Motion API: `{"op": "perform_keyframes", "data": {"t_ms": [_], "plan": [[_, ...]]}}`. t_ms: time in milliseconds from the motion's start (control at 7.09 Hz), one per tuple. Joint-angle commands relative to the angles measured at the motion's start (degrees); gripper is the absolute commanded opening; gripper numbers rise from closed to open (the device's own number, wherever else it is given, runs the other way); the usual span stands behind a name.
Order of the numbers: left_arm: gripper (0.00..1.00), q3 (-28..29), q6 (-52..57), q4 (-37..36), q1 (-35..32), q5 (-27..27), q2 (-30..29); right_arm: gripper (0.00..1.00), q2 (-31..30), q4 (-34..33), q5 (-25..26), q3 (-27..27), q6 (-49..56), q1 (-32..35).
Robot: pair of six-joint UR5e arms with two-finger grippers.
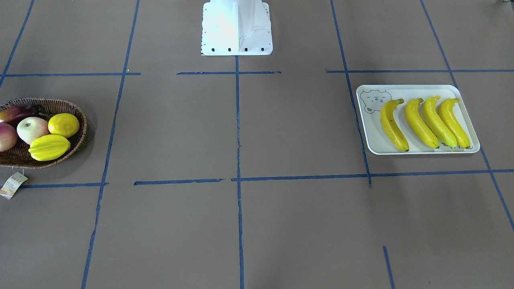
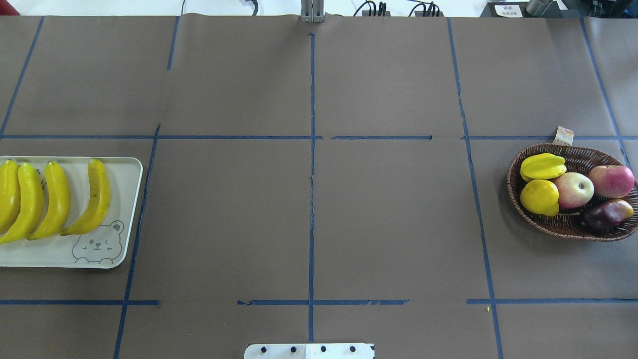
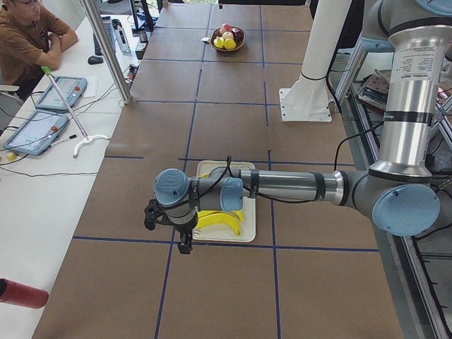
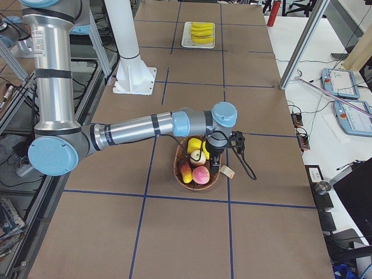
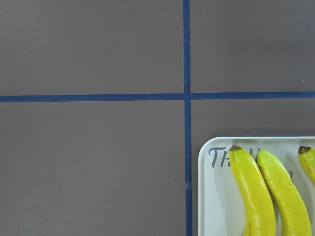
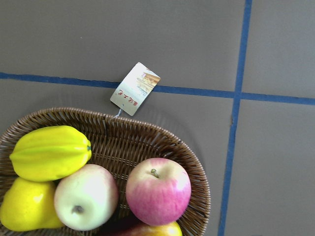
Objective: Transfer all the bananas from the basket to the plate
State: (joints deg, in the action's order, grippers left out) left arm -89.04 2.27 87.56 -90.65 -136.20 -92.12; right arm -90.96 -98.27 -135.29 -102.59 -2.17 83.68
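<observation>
My left gripper [image 3: 169,227] hangs pointing down over the edge of the plate [image 3: 249,229]. My right gripper [image 4: 215,164] hangs over the basket [image 4: 179,168]. I can't tell how far either's fingers are open.

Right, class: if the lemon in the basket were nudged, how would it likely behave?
The lemon is rounded and glossy, so it would probably roll and feel slippery. Hemmed in by the starfruit, a pale apple and the wicker basket wall, it likely would not travel far.
</observation>
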Motion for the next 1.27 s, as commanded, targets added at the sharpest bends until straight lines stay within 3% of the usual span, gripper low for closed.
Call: {"op": "perform_keyframes", "data": {"t_ms": [0,423,1128], "plan": [[1.00,0.01,-0.07,-0.02,-0.05,0.06,0.02,1.00,-3.08,0.70,-3.04,3.16,3.83,6.20],[1.00,0.01,-0.07,-0.02,-0.05,-0.03,0.02,1.00,-2.99,8.86,-3.58,12.31,9.11,9.92],[1.00,0.10,-0.51,-0.02,0.04,0.06,-0.07,1.00,-2.21,9.23,-3.58,12.59,8.50,11.24]]}}
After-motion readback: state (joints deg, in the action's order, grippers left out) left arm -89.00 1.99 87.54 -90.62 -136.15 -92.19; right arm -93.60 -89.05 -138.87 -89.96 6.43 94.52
